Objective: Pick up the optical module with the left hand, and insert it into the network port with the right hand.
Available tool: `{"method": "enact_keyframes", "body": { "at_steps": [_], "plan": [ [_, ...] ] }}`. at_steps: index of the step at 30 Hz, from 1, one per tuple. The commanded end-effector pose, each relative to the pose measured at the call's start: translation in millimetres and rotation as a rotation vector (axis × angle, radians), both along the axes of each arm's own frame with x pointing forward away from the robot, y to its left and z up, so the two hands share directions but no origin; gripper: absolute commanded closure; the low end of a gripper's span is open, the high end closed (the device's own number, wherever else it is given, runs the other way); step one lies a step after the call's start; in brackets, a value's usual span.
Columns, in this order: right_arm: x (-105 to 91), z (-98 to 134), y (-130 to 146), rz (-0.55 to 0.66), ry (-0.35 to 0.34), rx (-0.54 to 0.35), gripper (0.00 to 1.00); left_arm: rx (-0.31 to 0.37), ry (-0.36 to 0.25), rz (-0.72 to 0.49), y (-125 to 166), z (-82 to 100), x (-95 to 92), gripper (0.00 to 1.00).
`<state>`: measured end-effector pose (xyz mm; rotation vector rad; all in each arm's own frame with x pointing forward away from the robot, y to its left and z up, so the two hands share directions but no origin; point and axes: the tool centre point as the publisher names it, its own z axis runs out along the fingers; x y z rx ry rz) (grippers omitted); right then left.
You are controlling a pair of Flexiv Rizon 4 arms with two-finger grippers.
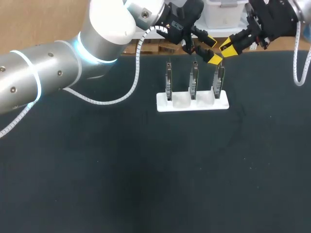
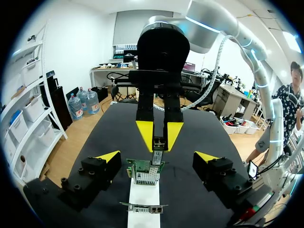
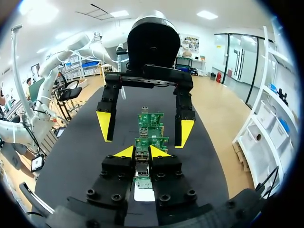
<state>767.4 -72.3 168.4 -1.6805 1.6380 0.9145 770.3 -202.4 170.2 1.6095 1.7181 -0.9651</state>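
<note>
Our left gripper [image 2: 156, 156] is spread wide, with nothing between its yellow tips. Our right gripper [image 3: 141, 152] is pressed together and pinches the module [image 2: 158, 153], a small metal piece that hangs just below its fingertips.

The left wrist view shows this grip best. The right gripper comes down ahead of the left one, midway between the left one's parted fingers, and the module pokes out under its two yellow tips. The module's lower end meets the top edge of a green circuit board [image 2: 145, 172] just under it. We cannot tell whether it sits in a port there.

From the right wrist we look along our own closed fingers. The module is clamped between them, and the circuit boards line up one behind another straight ahead. The left gripper stands beyond them, with one finger on each side of the row. The board under the right gripper is mostly hidden by its fingers in this view.

Only the head view shows the whole layout. Three circuit boards stand upright in a white stand [image 1: 192, 103] on the dark table [image 1: 146, 170]. Both grippers meet just above the board nearest our right arm. The module is too small to make out from there.
</note>
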Motion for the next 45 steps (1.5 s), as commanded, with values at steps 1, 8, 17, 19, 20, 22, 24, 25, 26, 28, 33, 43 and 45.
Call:
{"method": "enact_keyframes", "body": {
  "at_steps": [1,8,17,19,20,22,24,25,26,28,33,43,45],
  "plan": [
    [-0.8,-4.8,0.6,-0.003,-0.006,0.000,1.00,0.000,-0.001,0.001,0.3,-0.1,-0.4,0.00],
    [1.1,-3.6,0.2,-0.002,-0.019,0.003,1.00,0.000,-0.001,0.001,0.3,-0.1,-0.4,0.00],
    [-1.8,-7.1,0.7,0.004,-0.012,-0.003,1.00,0.000,-0.001,0.001,0.3,-0.1,-0.4,0.00],
    [-1.7,-7.7,0.5,0.009,-0.022,-0.012,1.00,0.000,-0.001,0.001,0.3,-0.1,-0.4,0.00],
    [-1.9,-8.3,0.4,0.011,-0.019,-0.011,1.00,0.000,-0.001,0.001,0.3,-0.1,-0.4,0.00],
    [-2.1,-8.3,0.5,0.011,-0.020,-0.010,1.00,0.000,-0.001,0.001,0.3,-0.1,-0.4,0.00],
    [-1.6,-7.4,0.9,0.007,-0.022,-0.006,1.00,0.000,-0.001,0.001,0.3,-0.1,-0.4,0.00],
    [-1.3,-7.1,1.0,0.006,-0.023,-0.004,1.00,0.000,-0.001,0.001,0.3,-0.1,-0.4,0.00],
    [-1.0,-6.4,1.1,0.006,-0.024,-0.003,1.00,0.000,-0.001,0.001,0.3,-0.1,-0.4,0.00],
    [-0.5,-4.7,1.2,0.005,-0.028,0.000,1.00,0.000,-0.001,0.001,0.3,-0.1,-0.4,0.00],
    [0.9,-2.9,0.1,0.002,-0.036,0.003,1.00,0.000,-0.001,0.001,0.3,-0.1,-0.4,0.00],
    [1.3,2.2,-0.6,0.005,-0.046,0.012,1.00,0.000,-0.001,0.001,0.3,-0.1,-0.4,0.00],
    [1.3,2.3,-0.6,0.008,-0.047,0.012,1.00,0.000,-0.001,0.001,0.3,-0.1,-0.4,0.00]
  ]
}}
